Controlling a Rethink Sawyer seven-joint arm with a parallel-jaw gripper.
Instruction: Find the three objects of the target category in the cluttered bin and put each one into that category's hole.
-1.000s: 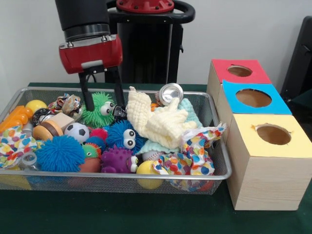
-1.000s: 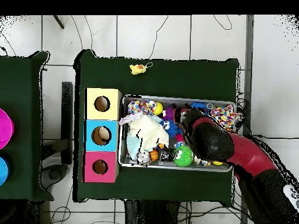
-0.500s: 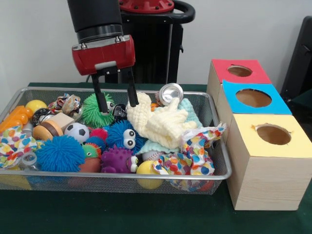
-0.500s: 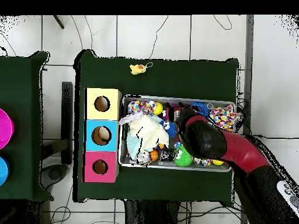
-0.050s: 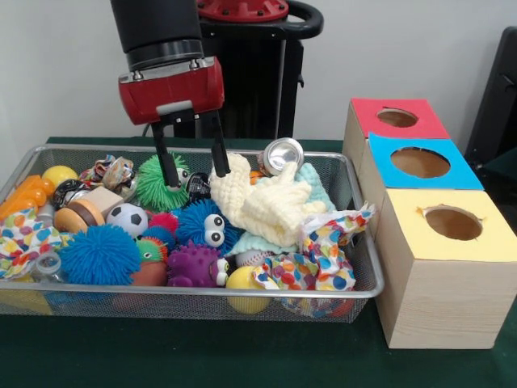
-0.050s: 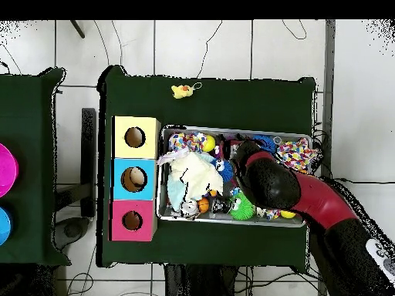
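A wire mesh bin [image 5: 202, 293] holds several toys, cloths and containers. My gripper [image 5: 193, 170] hangs open over its back middle, its fingers [image 5: 166, 166] straddling a small black-and-white thing [image 5: 196, 184]. A green spiky ball [image 5: 155, 184] lies just left of the fingers and a pale yellow knitted cloth [image 5: 258, 198] just right of them. A silver can [image 5: 280, 153] lies on its side behind the cloth. Three boxes with round holes stand to the right: red [image 5: 396, 119], blue [image 5: 420, 162], yellow [image 5: 452, 222]. In the overhead view the arm [image 6: 266, 181] covers the gripper.
The bin also holds a blue ball with eyes [image 5: 206, 226], a blue spiky ball [image 5: 98, 255], a soccer ball [image 5: 128, 218], a purple monster [image 5: 194, 265] and polka-dot cloth [image 5: 323, 250]. A small yellow toy [image 6: 183, 91] lies on the table outside the bin [image 6: 231, 223].
Over the last second my gripper shifted to the right in the front view, from over the green spiky ball toward the yellow cloth. It has held still for half a second.
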